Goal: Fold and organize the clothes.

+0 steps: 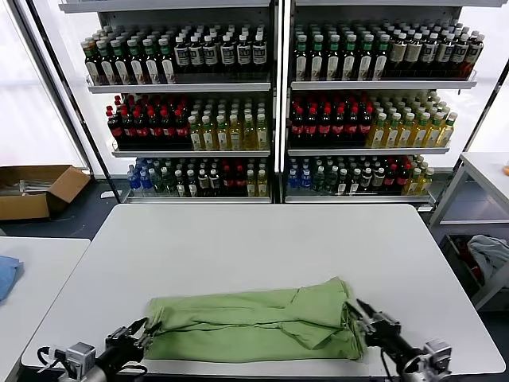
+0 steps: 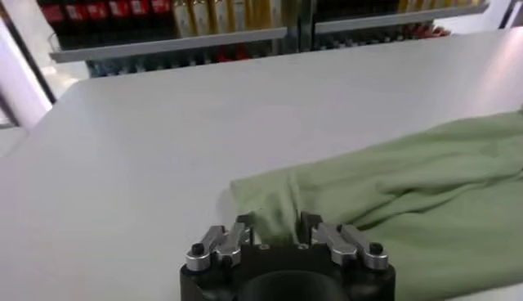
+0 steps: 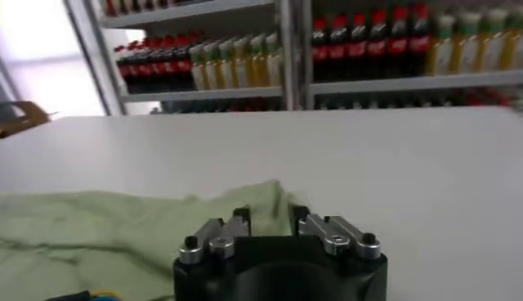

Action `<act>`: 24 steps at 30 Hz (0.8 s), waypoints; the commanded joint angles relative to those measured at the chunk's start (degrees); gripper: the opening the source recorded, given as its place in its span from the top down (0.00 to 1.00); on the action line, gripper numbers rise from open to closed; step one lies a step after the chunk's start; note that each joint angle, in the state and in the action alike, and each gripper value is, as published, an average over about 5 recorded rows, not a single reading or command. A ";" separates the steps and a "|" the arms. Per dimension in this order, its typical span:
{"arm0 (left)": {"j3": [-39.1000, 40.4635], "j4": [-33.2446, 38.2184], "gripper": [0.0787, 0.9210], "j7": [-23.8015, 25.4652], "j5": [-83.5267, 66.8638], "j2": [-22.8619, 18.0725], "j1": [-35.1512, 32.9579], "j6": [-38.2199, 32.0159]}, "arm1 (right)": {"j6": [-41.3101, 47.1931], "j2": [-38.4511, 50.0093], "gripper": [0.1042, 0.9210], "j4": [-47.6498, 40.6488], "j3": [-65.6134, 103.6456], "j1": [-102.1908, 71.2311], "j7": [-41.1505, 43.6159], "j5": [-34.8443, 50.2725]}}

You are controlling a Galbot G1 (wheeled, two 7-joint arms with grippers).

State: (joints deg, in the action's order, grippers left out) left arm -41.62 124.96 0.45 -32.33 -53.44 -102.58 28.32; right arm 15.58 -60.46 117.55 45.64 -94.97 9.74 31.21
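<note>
A light green shirt (image 1: 254,322) lies folded into a long flat band near the front edge of the white table (image 1: 262,239). My left gripper (image 1: 141,333) sits at the band's left end. In the left wrist view this gripper (image 2: 276,222) is open, its fingers apart on either side of a bunched fabric corner of the shirt (image 2: 409,188). My right gripper (image 1: 362,314) is at the band's right end. In the right wrist view that gripper (image 3: 270,214) is open too, with the edge of the shirt (image 3: 122,225) lying between its fingers.
Shelves of bottles (image 1: 274,87) stand behind the table. A cardboard box (image 1: 36,189) lies on the floor at the left, and a blue cloth (image 1: 6,274) rests on a side table. At the right are another table (image 1: 485,171) and a grey-blue bundle (image 1: 489,255).
</note>
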 commanded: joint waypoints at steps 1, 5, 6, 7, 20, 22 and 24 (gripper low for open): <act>-6.33 3.37 0.46 -1.73 -2.90 -3.65 -3.91 -1.79 | -4.46 -1.06 0.49 -7.75 14.58 2.61 -1.45 0.79; -3.59 3.52 0.31 -5.44 -3.22 -10.53 0.13 -3.26 | -4.55 -2.33 0.32 -6.84 14.54 1.50 -1.45 1.75; -2.76 3.05 0.28 -6.37 -2.84 -11.99 1.22 -3.27 | -4.57 -2.61 0.28 -6.57 14.29 1.27 -1.41 1.70; -1.87 2.48 0.25 -7.19 -2.34 -13.17 2.26 -3.29 | -4.57 -2.89 0.25 -6.34 14.02 1.14 -1.37 1.64; 7.95 -0.95 0.12 -13.33 3.18 -19.71 7.07 -3.25 | -4.17 -3.78 0.12 -3.74 12.07 0.65 -0.70 1.90; 8.67 -1.45 0.12 -13.48 4.11 -20.31 7.32 -3.21 | -4.16 -3.83 0.12 -3.47 12.07 0.46 -0.64 2.18; 9.14 -1.74 0.12 -13.58 4.79 -20.79 7.28 -3.23 | -4.18 -3.87 0.12 -3.24 12.08 0.28 -0.56 2.43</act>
State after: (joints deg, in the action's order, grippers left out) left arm -35.94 124.14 -10.56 -30.12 -70.48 -96.90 25.46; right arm 11.89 -63.89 114.26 56.50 -94.66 9.27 33.14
